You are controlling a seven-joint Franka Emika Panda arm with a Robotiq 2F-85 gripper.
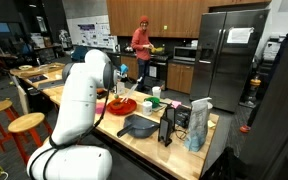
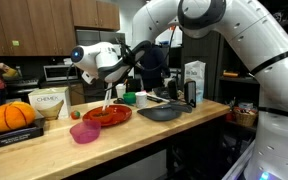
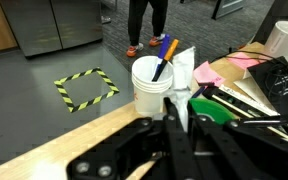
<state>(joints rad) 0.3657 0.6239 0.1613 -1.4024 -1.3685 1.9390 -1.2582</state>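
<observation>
My gripper (image 2: pixel 108 82) hangs over a red plate (image 2: pixel 106 115) on the wooden counter (image 2: pixel 134 140). Its fingers are nearly closed on a thin pale utensil (image 2: pixel 106 98) whose lower end reaches down to the plate. In the wrist view the dark fingers (image 3: pixel 179 125) stand close together with a white strip between them, just in front of a white cup (image 3: pixel 149 88) holding a blue pen and an orange pen, with a green bowl (image 3: pixel 222 106) beside it. In an exterior view the gripper (image 1: pixel 119 88) is partly hidden by the arm, above the red plate (image 1: pixel 122 105).
A pink bowl (image 2: pixel 84 132), an orange pumpkin (image 2: pixel 12 116) on a box, a grey pan (image 2: pixel 164 112), a black holder and a carton (image 2: pixel 194 80) share the counter. A person (image 1: pixel 142 40) stands by the stove; a steel fridge (image 1: pixel 229 50) and stools (image 1: pixel 26 125) are nearby.
</observation>
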